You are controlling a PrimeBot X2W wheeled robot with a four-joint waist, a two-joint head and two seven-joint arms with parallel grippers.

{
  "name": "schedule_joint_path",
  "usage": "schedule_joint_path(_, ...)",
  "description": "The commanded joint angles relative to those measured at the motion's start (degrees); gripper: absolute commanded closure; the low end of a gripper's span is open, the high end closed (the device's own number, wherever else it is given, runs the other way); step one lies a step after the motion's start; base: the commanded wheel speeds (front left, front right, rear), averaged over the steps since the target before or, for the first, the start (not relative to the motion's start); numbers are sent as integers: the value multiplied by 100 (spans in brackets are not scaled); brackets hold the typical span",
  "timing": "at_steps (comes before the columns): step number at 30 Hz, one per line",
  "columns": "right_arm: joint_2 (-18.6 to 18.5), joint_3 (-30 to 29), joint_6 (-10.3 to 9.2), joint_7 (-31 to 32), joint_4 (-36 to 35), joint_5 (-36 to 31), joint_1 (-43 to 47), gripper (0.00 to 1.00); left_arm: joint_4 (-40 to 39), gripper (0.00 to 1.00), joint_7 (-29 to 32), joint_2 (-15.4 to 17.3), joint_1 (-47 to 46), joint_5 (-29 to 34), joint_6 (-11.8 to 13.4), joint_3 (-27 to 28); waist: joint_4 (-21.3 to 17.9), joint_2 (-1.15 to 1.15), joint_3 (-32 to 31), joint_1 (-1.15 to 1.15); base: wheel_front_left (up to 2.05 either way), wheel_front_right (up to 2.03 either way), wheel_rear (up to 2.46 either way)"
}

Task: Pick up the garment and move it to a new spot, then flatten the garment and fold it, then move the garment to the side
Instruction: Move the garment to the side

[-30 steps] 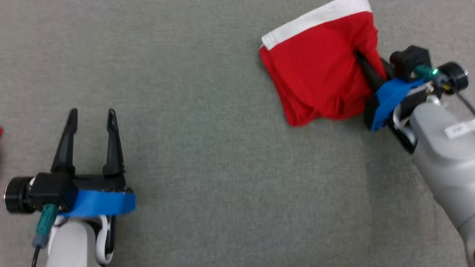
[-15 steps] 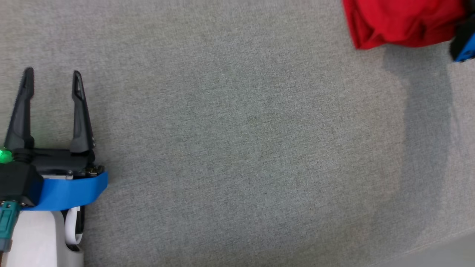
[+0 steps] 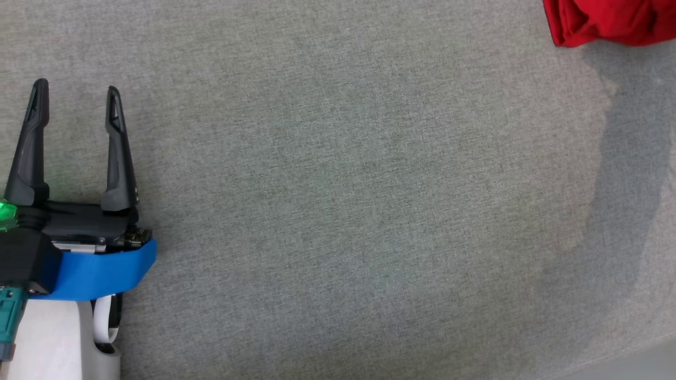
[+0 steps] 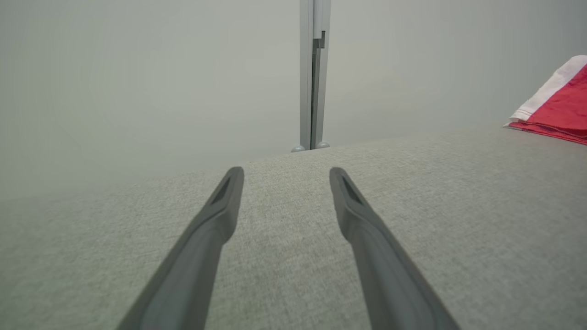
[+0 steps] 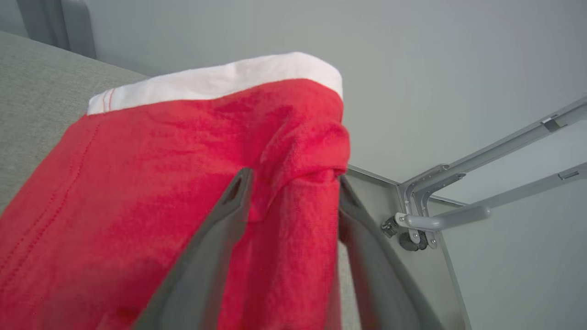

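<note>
The garment [image 5: 160,174] is red with a white band, folded into a thick bundle on the grey cloth table. My right gripper [image 5: 293,178] is at its near edge. The dark fingers stand wide apart, and a raised fold of red cloth sits loosely between them. In the head view just a red corner of the garment [image 3: 607,21] shows at the top right. My left gripper [image 3: 74,89] hovers open and empty at the lower left, far from it. From the left wrist, the left gripper [image 4: 284,176] points over bare table, with the garment [image 4: 557,110] off to the right.
The grey fabric tabletop [image 3: 338,211] ends at an edge [image 3: 634,364] in the lower right corner. Beyond the garment, the table's corner and a grey metal frame [image 5: 458,201] show. A grey post [image 4: 313,73] stands against the pale wall behind the table.
The head camera has shifted, so the garment now sits in the top right corner and the right gripper has left that view. The right gripper's fingers have spread apart from their shut grip on the garment.
</note>
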Motion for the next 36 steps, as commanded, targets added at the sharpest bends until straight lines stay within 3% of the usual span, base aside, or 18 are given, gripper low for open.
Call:
schedule_joint_path(1, -47, -38, 0, -78, 162, -128, -159, 0, 208, 0, 24, 32, 55, -11, 48, 51, 35, 0, -40, 0, 0, 0, 0)
schedule_joint_path(9, 17, -563, 1, -284, 440, -533, -242, 0, 341, 0, 18, -86, 179, -116, 108, 50, 169, 0, -570, 0, 0, 0, 0)
schedule_joint_path(16, 337, -1360, 1, -282, -1020, -858, 683, 0, 549, 0, 13, -245, 523, -247, 177, 143, 359, 0, -1316, 0, 0, 0, 0)
schedule_joint_path(24, 1113, -2314, 1, -284, -2766, -1128, 2441, 0, 838, 0, 13, -423, 982, -342, 187, 251, 651, 0, -2074, 0, 0, 0, 0)
schedule_joint_path(36, 1885, -2829, 1, -285, -4208, -1223, 4762, 0, 1254, 0, 14, -616, 1418, -337, 146, 215, 931, 0, -2900, 0, 0, 0, 0)
